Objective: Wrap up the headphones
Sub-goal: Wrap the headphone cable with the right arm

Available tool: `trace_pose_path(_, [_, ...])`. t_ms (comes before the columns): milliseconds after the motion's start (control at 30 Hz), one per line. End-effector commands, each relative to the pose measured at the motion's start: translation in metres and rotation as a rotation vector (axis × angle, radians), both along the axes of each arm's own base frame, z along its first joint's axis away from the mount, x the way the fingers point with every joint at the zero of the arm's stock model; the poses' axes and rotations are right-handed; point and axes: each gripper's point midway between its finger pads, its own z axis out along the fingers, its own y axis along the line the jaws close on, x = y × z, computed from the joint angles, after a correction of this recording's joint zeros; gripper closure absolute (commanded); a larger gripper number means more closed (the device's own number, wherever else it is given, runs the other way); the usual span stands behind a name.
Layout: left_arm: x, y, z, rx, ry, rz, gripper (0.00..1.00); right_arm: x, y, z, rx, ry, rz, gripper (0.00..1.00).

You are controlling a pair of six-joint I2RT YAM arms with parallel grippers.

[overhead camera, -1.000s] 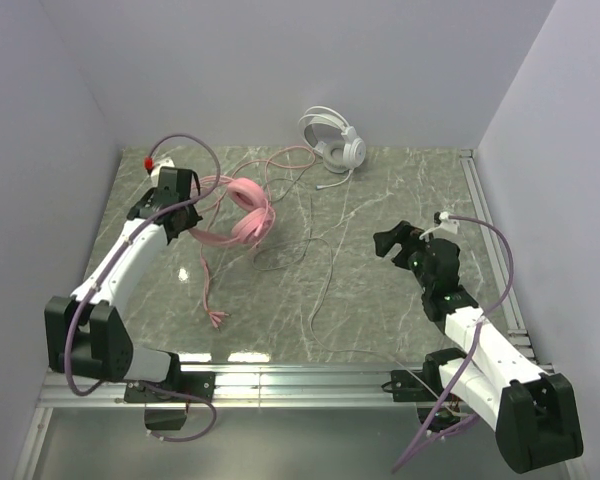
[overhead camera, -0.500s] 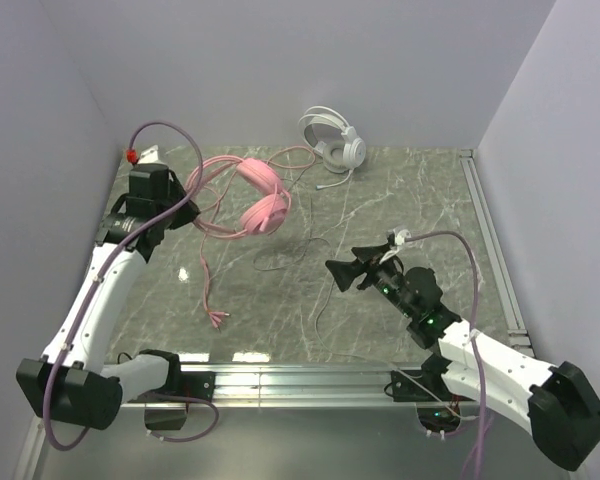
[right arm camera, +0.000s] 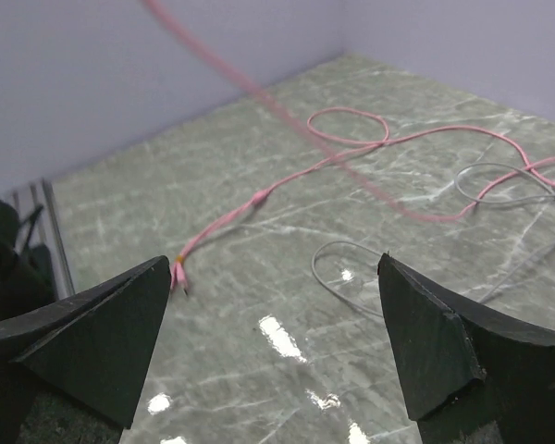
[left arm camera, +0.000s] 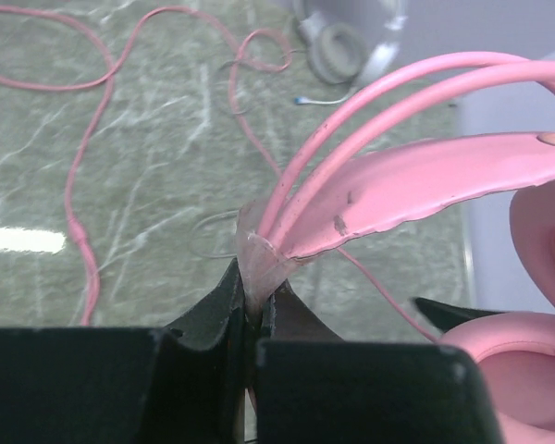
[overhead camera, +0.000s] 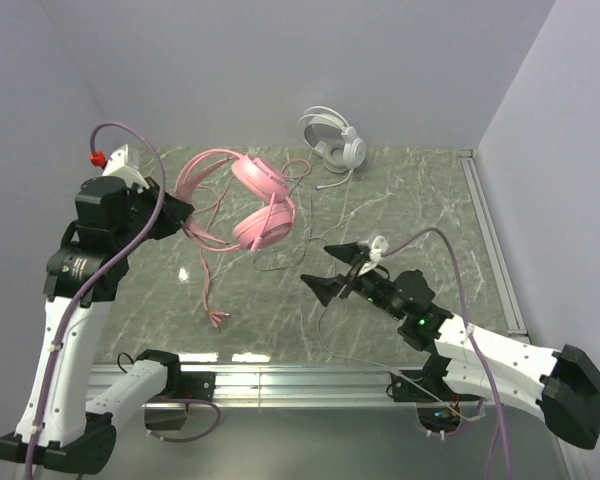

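My left gripper is shut on the headband of the pink headphones and holds them in the air above the table; the clamped band shows in the left wrist view. Their pink cable hangs down and trails over the table to a plug at the front left, also seen in the right wrist view. The white headphones stand against the back wall, and their thin grey cable runs forward. My right gripper is open and empty, low over the middle of the table, pointing left.
Grey marble tabletop with walls at the back and both sides. A metal rail runs along the near edge. The grey cable loops on the table just ahead of my right gripper.
My left arm has risen and lifted the pink headphones higher and to the right. My right gripper has moved further left and forward, low over the table.
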Motion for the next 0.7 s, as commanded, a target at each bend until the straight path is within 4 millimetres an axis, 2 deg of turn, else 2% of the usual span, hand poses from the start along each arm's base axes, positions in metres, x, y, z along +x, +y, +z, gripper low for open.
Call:
trace_pose_path(0, [-0.019,-0.021,0.054,-0.131,-0.115,-0.096,1.0,0.003,0.021,0.029,-0.03,-0.143,0.023,0.0])
trace_pose_path(67, [-0.024,-0.024,0.058,-0.144,-0.12,-0.115,1.0,-0.003,0.035,0.031,-0.055,-0.167,0.055,0.0])
trace_pose_path(167, [-0.031,-0.023,0.063,-0.148,-0.127,-0.116,1.0,-0.001,0.054,0.033,-0.095,-0.188,0.053,0.0])
trace_pose_path(233, [-0.033,-0.022,0.065,-0.145,-0.125,-0.114,1.0,0.009,0.063,0.033,-0.121,-0.199,0.021,0.0])
trace_pose_path(267, [-0.035,-0.023,0.064,-0.145,-0.118,-0.117,1.0,0.012,0.07,0.025,-0.143,-0.192,0.017,0.0])
trace_pose_path(333, [-0.036,-0.024,0.062,-0.147,-0.112,-0.128,1.0,0.023,0.069,0.034,-0.12,-0.212,-0.046,0.0])
trace_pose_path(500, [-0.041,-0.027,0.066,-0.157,-0.114,-0.15,1.0,0.039,0.082,0.029,-0.139,-0.23,-0.084,0.03])
trace_pose_path(600, [-0.044,-0.03,0.071,-0.163,-0.117,-0.168,1.0,0.052,0.075,0.03,-0.112,-0.237,-0.175,0.04])
trace_pose_path(667, [-0.044,-0.029,0.072,-0.159,-0.115,-0.165,1.0,0.058,0.064,0.042,-0.051,-0.258,-0.24,0.02])
